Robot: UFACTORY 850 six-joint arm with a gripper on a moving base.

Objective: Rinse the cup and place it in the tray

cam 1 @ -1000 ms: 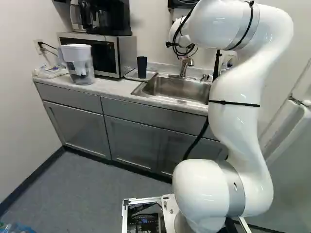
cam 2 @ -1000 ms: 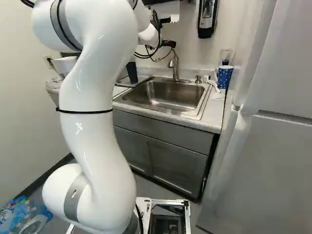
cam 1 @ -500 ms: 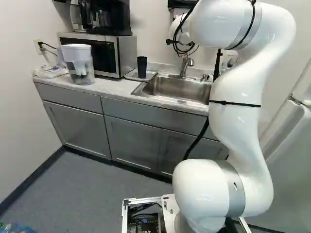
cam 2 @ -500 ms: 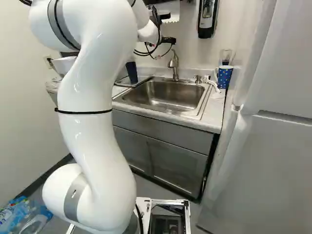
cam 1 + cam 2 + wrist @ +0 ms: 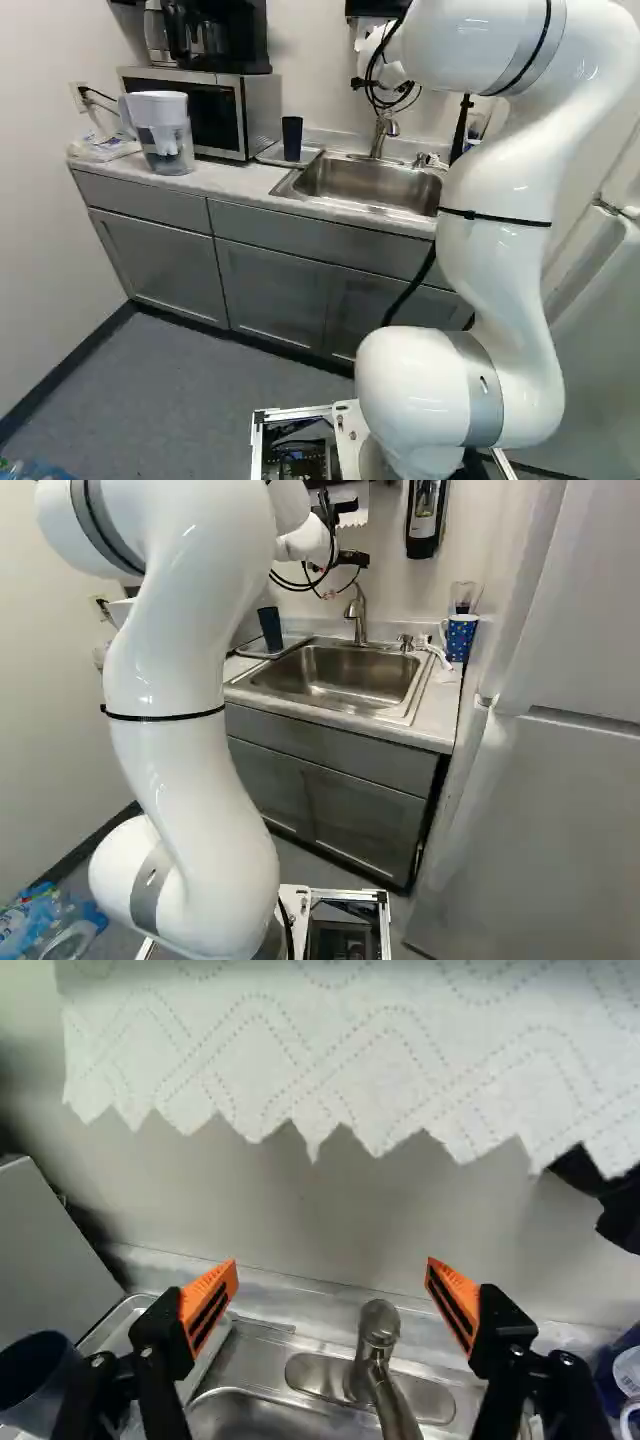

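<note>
- Gripper (image 5: 332,1295) is wide apart, nothing pinched between the orange pads. It's up near the faucet (image 5: 381,1365), with the paper towel (image 5: 330,1060) hanging ahead.
- The dark blue cup (image 5: 292,138) is standing upright on the tray (image 5: 293,641), between the microwave (image 5: 245,112) and the sink (image 5: 345,675). From the wrist it sits off to one side, outside the fingers.
- So my read: placing looks done. Can't tell if it's been rinsed, no water shows.
- Handling guess: light, fairly stiff plastic, not very fragile. Smooth walls would get slippery wet, and it looks easy to tip.
- If it needs another grab, I'd take it around the body, about mid-height, from both sides. No handle that I can see, and it widens toward the rim, so squeeze gently.
- Otherwise just back off without clipping the faucet.
</note>
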